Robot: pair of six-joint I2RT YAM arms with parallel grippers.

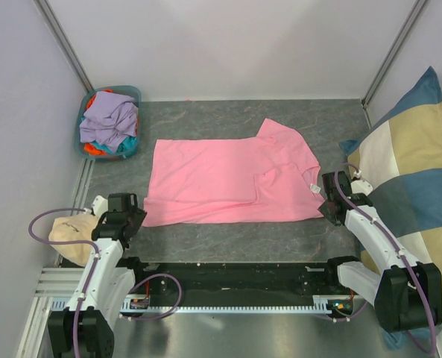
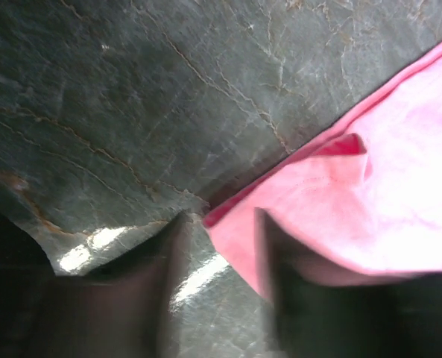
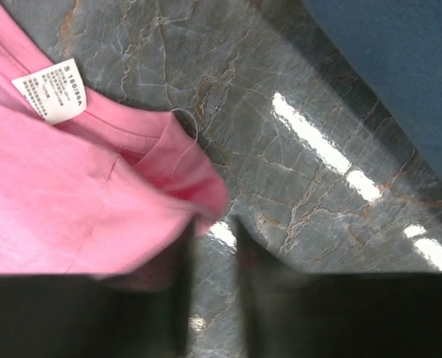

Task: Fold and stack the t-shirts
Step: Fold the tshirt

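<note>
spread tee (image 1: 221, 183) at centre of table (image 1: 228, 119), basket (image 1: 79, 139) w/ piled tees (image 1: 110, 119) back-left, cushion (image 1: 414, 171) at right

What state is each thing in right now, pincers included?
Bright pink cotton t-shirt: laid flat on the table, one sleeve folded in, not stacked.
Teal plastic basket: heaped with crumpled lavender, orange and teal tees.
Left pincer: open, at the shirt's hem corner.
Right pincer: slightly open, at the shirt's neck end.
Blue-and-cream checked cushion: resting at the right side.
</note>
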